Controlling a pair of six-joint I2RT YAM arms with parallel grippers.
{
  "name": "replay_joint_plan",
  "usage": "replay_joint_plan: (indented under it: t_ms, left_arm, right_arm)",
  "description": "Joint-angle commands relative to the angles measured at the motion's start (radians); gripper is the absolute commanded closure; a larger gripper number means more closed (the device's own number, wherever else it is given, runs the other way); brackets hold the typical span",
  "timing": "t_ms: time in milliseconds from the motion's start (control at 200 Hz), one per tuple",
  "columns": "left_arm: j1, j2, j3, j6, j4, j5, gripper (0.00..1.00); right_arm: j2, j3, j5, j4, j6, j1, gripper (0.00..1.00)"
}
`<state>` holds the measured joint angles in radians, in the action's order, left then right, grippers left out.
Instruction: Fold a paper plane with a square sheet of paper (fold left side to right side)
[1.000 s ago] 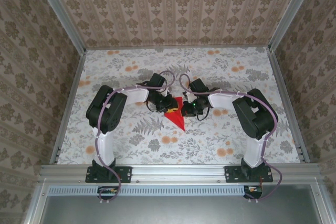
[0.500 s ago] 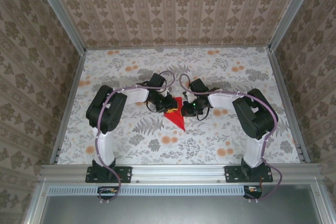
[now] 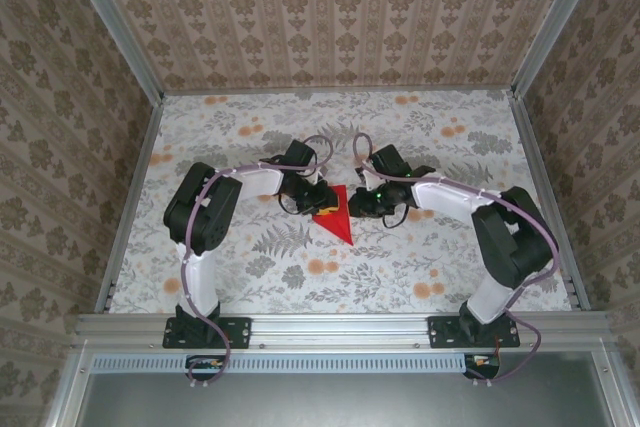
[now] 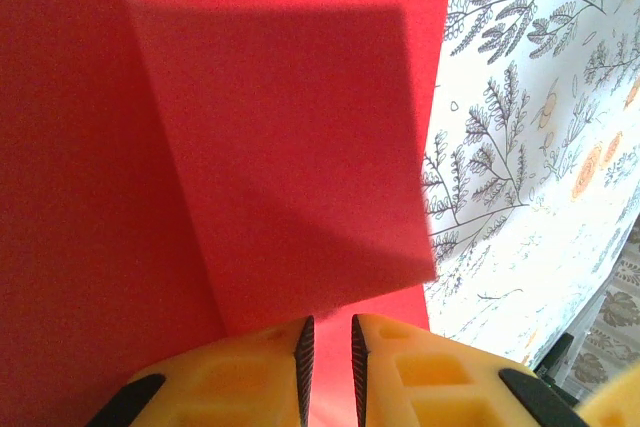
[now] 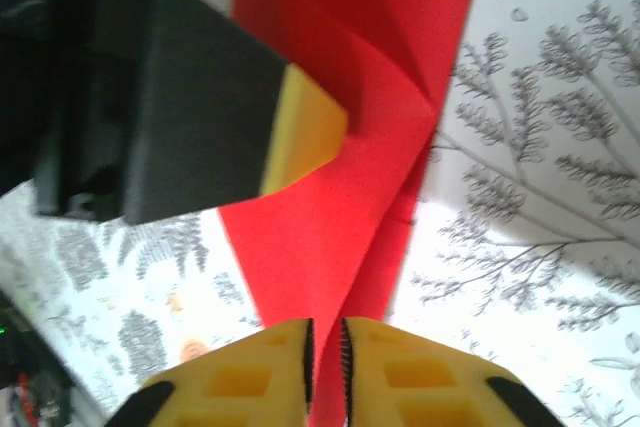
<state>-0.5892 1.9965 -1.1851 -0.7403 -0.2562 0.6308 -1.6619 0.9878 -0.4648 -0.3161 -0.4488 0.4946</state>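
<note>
The square sheet of paper point(image 3: 338, 219), bright red, lies mid-table folded into a triangle that points toward the arms. My left gripper point(image 3: 322, 201) sits on its left part. In the left wrist view a folded flap lies across the sheet point(image 4: 250, 147), and the left gripper point(image 4: 328, 335) rests on it with its jaws a thin slit apart and nothing clamped. My right gripper point(image 3: 363, 209) is at the sheet's right edge. In the right wrist view a raised crease of the paper point(image 5: 330, 217) runs into the narrow gap of the right gripper point(image 5: 326, 335).
The floral tablecloth point(image 3: 250, 137) covers the table, which is walled with patterned panels on three sides. An aluminium rail point(image 3: 330, 327) runs along the near edge by the arm bases. The left gripper's yellow fingertip point(image 5: 305, 132) rests on the paper close in front of the right gripper.
The right arm has swung its elbow outward to the right and its wrist has turned. The left arm and the red paper stay where they were.
</note>
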Motion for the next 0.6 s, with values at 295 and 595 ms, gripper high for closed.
replay_joint_plan:
  t_ms: [295, 595]
  left_arm:
    - [0.003, 0.01, 0.034, 0.017, -0.057, -0.056, 0.79]
    - [0.002, 0.009, 0.033, 0.018, -0.058, -0.056, 0.79]
  right_arm:
    - [-0.091, -0.018, -0.18, 0.15, -0.13, 0.065, 0.93]
    - [-0.156, 0.001, -0.136, 0.081, -0.081, 0.081, 0.94]
